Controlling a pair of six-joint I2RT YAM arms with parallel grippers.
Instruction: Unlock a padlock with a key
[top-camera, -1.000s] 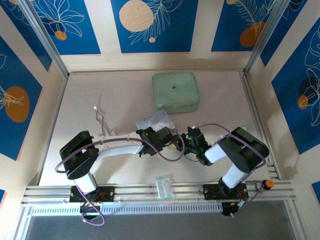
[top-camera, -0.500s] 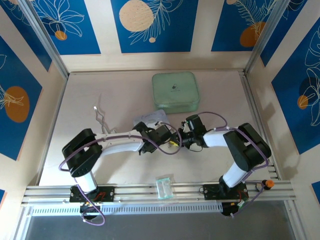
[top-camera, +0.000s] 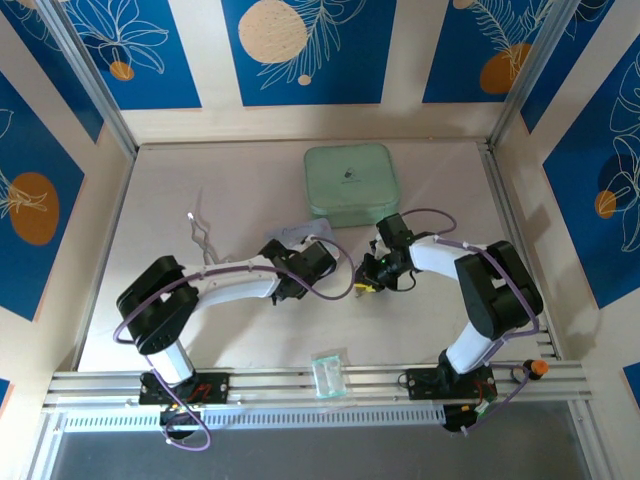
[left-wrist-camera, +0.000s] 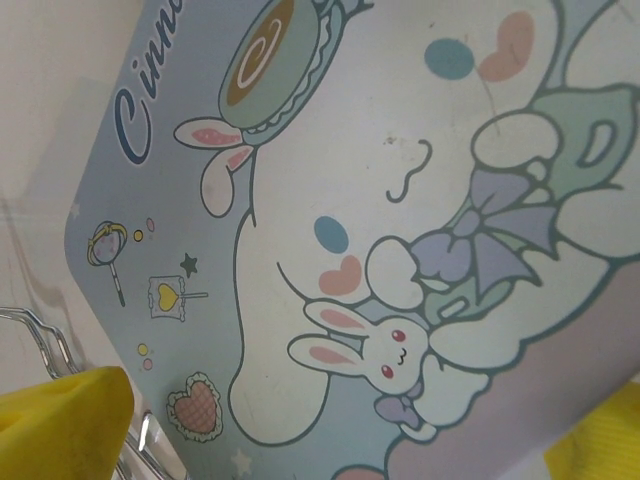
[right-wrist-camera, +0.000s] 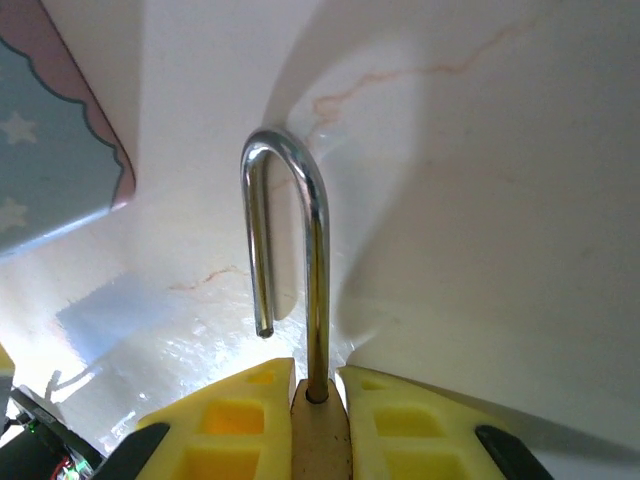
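Observation:
The padlock's brass body (right-wrist-camera: 321, 440) sits clamped between the yellow fingers of my right gripper (right-wrist-camera: 320, 400). Its silver shackle (right-wrist-camera: 316, 250) points away over the pale table, with one end hanging free of the body. In the top view the right gripper (top-camera: 366, 277) is at mid-table, just right of the left gripper (top-camera: 312, 262). My left gripper (left-wrist-camera: 335, 440) stands wide open close over the pale-blue cartoon tin (left-wrist-camera: 400, 230), its yellow fingertips (left-wrist-camera: 60, 425) at the lower corners with nothing between them. I cannot make out a key.
A green square case (top-camera: 350, 183) lies at the back middle. The cartoon tin (top-camera: 298, 236) lies just beyond the left gripper. A bent silver wire (top-camera: 205, 240) lies left of it, and a small clear box (top-camera: 327, 375) rests on the front rail.
The left gripper's jaws have spread wide and it has drawn back a little to the left. The right arm has swung its wrist toward the far side, carrying the padlock.

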